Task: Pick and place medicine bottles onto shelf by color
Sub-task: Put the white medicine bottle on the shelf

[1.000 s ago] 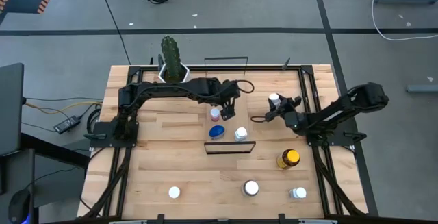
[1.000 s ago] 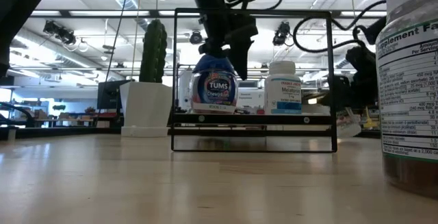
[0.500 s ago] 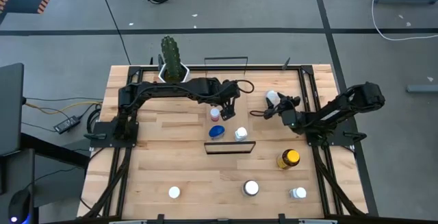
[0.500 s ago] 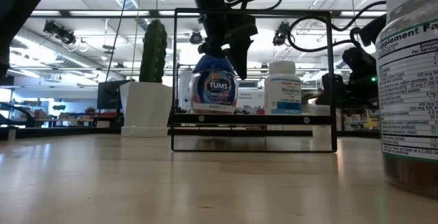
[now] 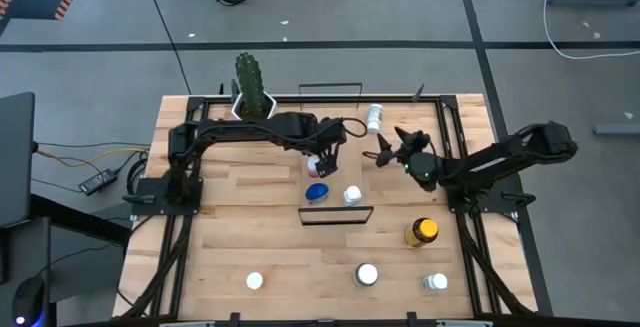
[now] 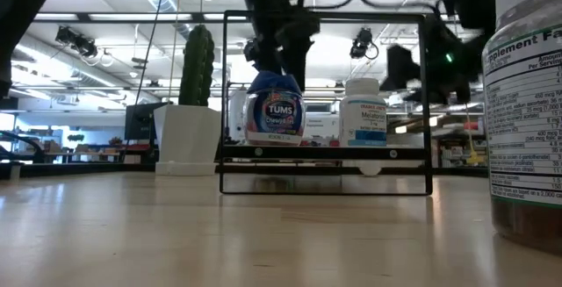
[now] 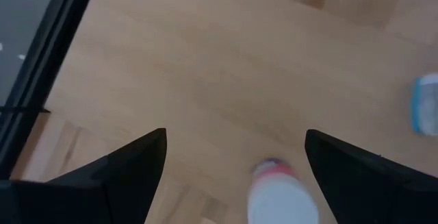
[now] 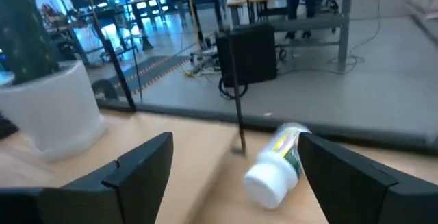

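Note:
The shelf [image 5: 338, 122] lies across the table's middle, with wire rails at its near and far ends. On it stand a pinkish bottle [image 5: 315, 167], a blue-lidded bottle [image 5: 317, 192] and a white-capped one [image 5: 351, 196]. My left gripper [image 5: 325, 157] hangs open just above the pinkish bottle [image 7: 277, 190], a finger to each side of it. My right gripper [image 5: 388, 145] is open and holds nothing. Beyond it a white-capped bottle [image 8: 277, 164] lies on its side near the table's far edge [image 5: 375, 117].
An amber bottle with a yellow cap [image 5: 422, 231] stands at the right. Three white-capped bottles [image 5: 255, 281], [image 5: 367, 275], [image 5: 435, 282] stand along the near edge. A cactus in a white pot [image 5: 250, 97] stands at the far left. Black frame rails run along the table's sides.
My right gripper has opened, risen and let go of the white-capped bottle. That bottle has gone toward the far edge and now lies on its side there.

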Motion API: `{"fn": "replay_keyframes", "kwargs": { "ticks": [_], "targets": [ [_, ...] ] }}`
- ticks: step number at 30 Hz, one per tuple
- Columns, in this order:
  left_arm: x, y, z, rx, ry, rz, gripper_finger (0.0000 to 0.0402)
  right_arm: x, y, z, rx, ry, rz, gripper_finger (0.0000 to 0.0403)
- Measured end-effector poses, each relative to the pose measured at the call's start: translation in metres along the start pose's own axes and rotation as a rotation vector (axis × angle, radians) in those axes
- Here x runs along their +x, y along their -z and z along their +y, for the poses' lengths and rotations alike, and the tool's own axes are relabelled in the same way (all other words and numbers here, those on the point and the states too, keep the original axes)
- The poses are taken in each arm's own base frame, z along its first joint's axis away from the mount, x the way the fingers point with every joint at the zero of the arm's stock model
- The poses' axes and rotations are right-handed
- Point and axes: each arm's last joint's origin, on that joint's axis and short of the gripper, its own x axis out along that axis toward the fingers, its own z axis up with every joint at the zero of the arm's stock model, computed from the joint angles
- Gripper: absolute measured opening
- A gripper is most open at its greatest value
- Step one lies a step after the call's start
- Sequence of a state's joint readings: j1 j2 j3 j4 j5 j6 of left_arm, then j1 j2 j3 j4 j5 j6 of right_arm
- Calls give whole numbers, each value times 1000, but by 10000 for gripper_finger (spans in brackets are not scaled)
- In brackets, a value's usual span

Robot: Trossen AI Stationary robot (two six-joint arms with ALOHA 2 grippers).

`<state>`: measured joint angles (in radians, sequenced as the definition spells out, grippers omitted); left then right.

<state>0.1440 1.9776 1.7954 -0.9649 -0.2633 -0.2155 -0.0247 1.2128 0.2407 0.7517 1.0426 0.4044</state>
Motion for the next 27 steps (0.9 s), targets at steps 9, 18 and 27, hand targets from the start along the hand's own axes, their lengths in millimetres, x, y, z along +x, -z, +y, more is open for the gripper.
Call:
{"fn": "replay_keyframes", "kwargs": {
  "ticks": [9,18,27],
  "targets": [
    [-77,-1,23,-86,67,-191,352,20,-93,20,59,151,204,317],
    [-121,5,47,-135,101,-295,352,68,-134,2,419,157,607,297],
    [-133,9,43,-111,197,-303,352,129,-94,-11,468,191,845,296]
  ]
}}
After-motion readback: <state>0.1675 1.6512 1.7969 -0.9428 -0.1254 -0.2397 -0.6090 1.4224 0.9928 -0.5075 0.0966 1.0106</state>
